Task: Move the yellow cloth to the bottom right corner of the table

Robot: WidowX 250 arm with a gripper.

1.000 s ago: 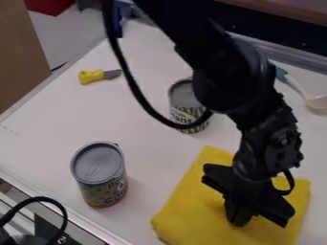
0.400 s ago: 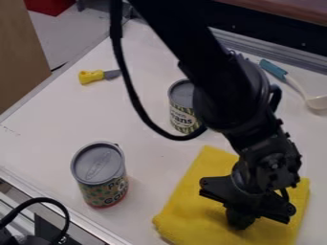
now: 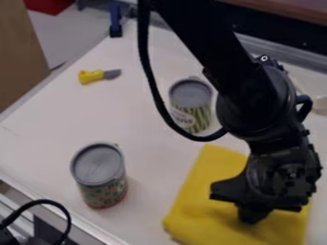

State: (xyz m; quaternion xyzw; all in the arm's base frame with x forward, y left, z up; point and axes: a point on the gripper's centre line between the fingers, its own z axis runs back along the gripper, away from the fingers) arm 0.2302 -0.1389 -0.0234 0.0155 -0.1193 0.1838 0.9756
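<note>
The black gripper [image 3: 252,216] points down over the middle of the yellow cloth [image 3: 199,210], low against it at the lower right of the table. The cloth lies folded and flat, its near edge cut by the bottom of the view. Its right part is partly hidden behind the gripper and wrist. Whether the gripper holds any cloth cannot be made out.
A can [image 3: 99,174] stands left of the cloth, and a green beans can [image 3: 191,105] behind it, close to the arm's cable. Farther off lie a yellow-handled toy knife [image 3: 96,76] and a white ladle [image 3: 319,103] at the right edge.
The arm has shifted right, and the gripper has moved slightly right over the cloth. The cloth's left corner has slid a little to the right.
</note>
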